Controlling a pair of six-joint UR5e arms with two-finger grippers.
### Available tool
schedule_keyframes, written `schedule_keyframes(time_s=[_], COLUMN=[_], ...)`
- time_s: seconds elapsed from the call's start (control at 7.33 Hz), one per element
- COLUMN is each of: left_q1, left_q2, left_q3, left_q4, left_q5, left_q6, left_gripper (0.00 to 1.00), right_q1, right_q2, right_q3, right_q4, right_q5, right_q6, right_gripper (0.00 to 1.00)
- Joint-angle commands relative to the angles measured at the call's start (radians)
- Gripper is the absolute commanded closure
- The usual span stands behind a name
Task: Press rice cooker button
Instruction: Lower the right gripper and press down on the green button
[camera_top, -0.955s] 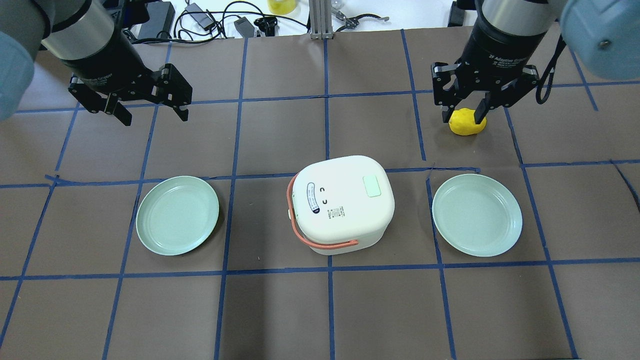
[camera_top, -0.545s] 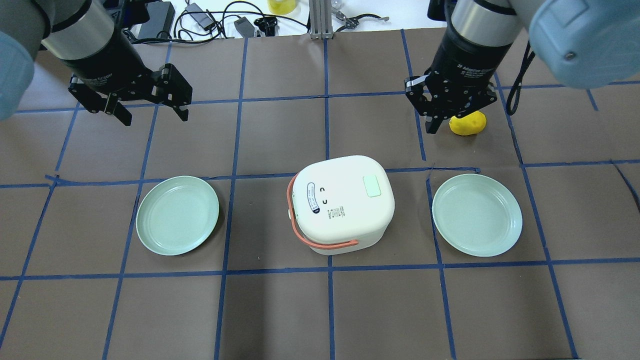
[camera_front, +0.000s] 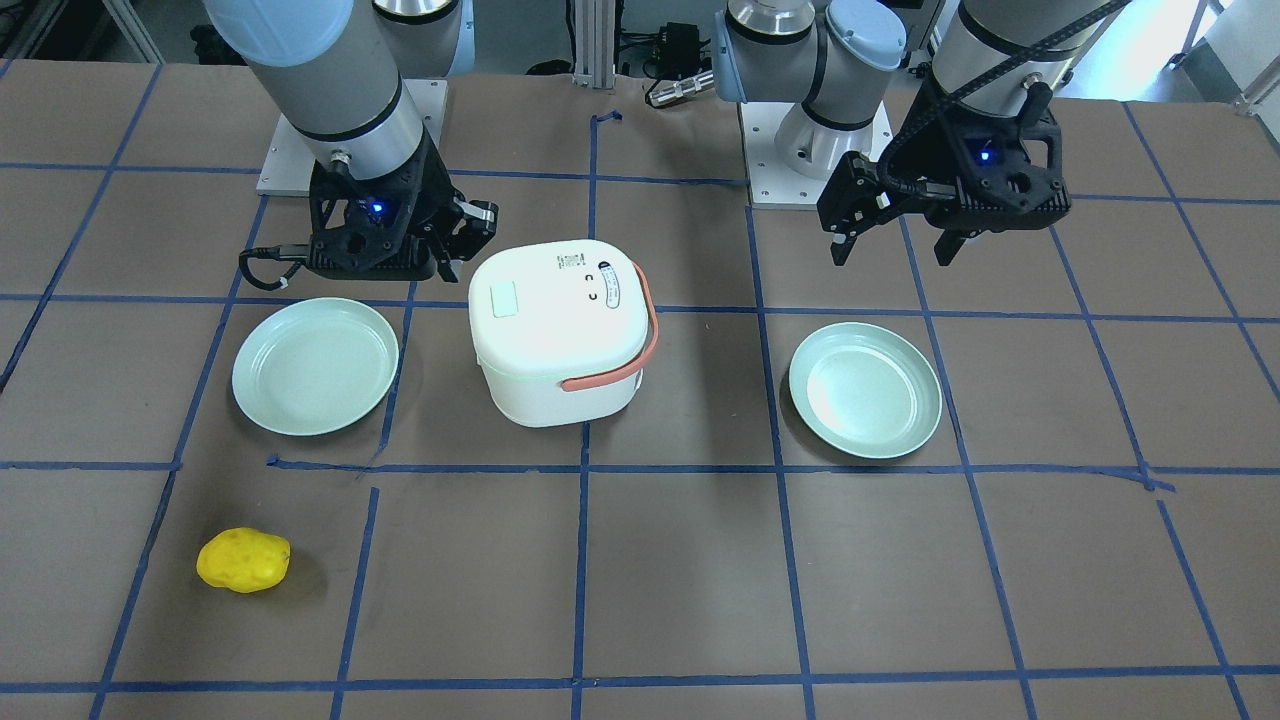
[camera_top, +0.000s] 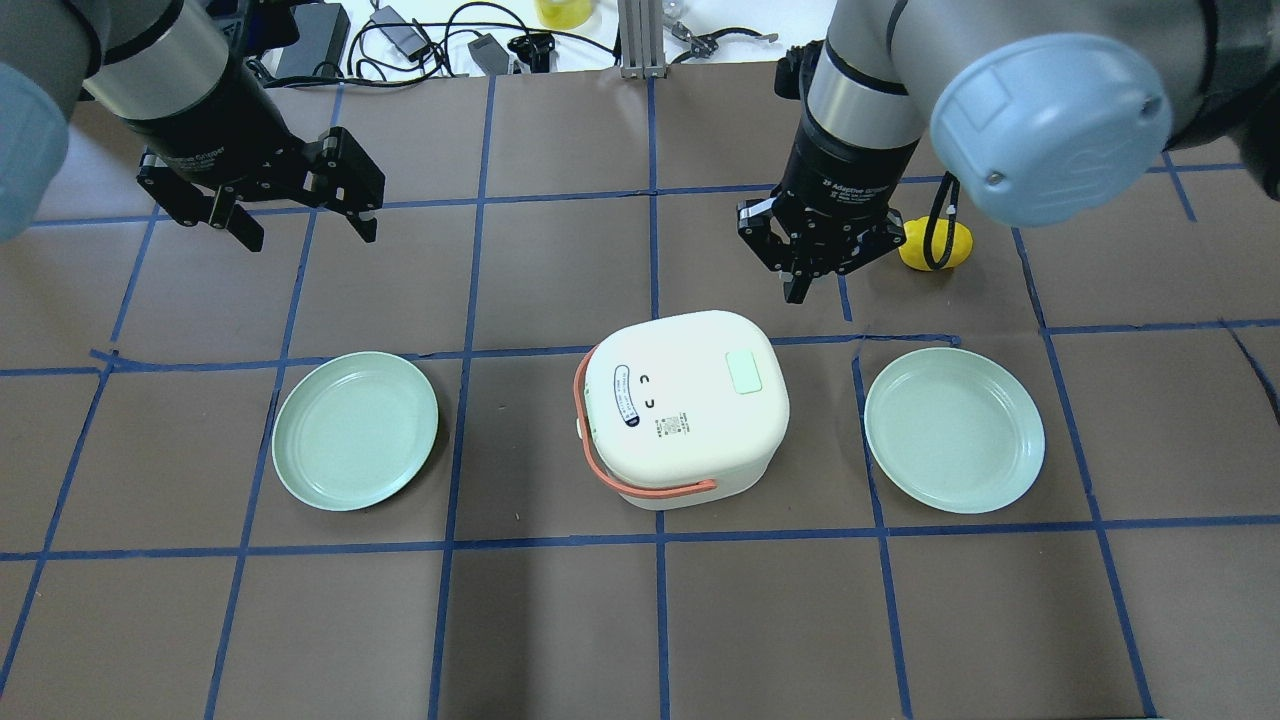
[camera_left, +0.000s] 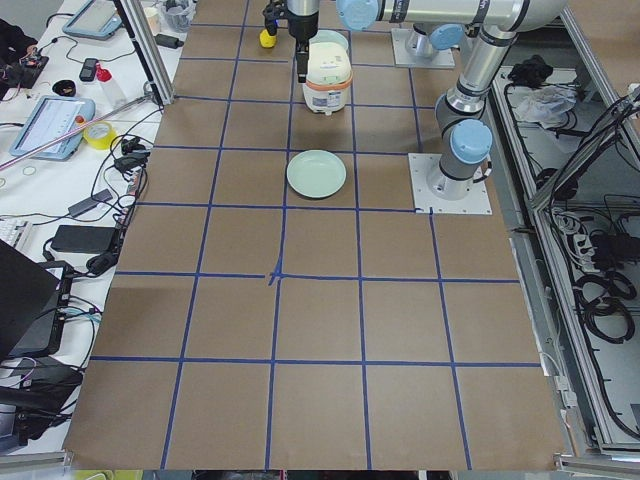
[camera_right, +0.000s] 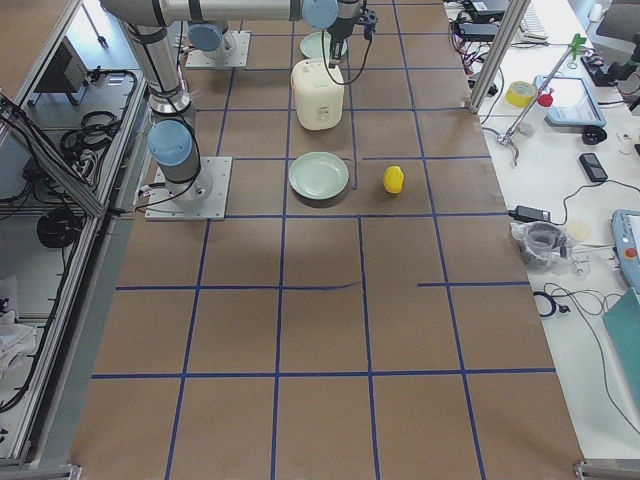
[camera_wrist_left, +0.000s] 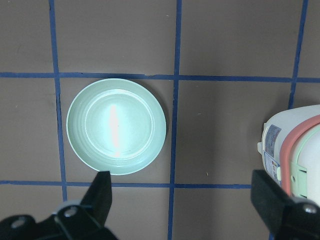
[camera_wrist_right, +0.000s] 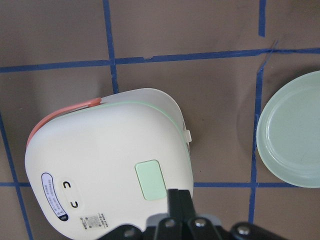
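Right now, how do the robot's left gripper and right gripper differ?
The black left gripper has its jaws spread wide; the black right gripper has its jaws shut. The left gripper hangs beyond the pale green round plate on the robot's left, away from the white rice cooker; the right gripper sits close to the cooker's far edge, near its pale green square button. Both point down and hold nothing.

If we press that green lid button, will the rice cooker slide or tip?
Probably stays put: the rice cooker looks squat, base flat on the table. The green button sits off-centre near one edge, so slight rocking is possible. An angled push might slide it.
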Motion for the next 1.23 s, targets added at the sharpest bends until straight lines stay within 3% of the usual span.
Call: schedule_keyframes(time_s=[0.0, 1.09], left_q1=[0.0, 0.0], left_q2=[0.0, 0.0], left_q3=[0.0, 0.0], left_q4=[0.0, 0.0], left_q5=[0.0, 0.0], left_q6=[0.001, 0.001], left_gripper=[0.0, 0.0], right_q1=[0.017, 0.028], right_q2=[0.014, 0.029], right_q3=[0.062, 0.136], right_q4=[-0.086, -0.123], right_q5=[0.006, 0.033], right_q6=[0.0, 0.0], right_gripper=[1.0, 1.0])
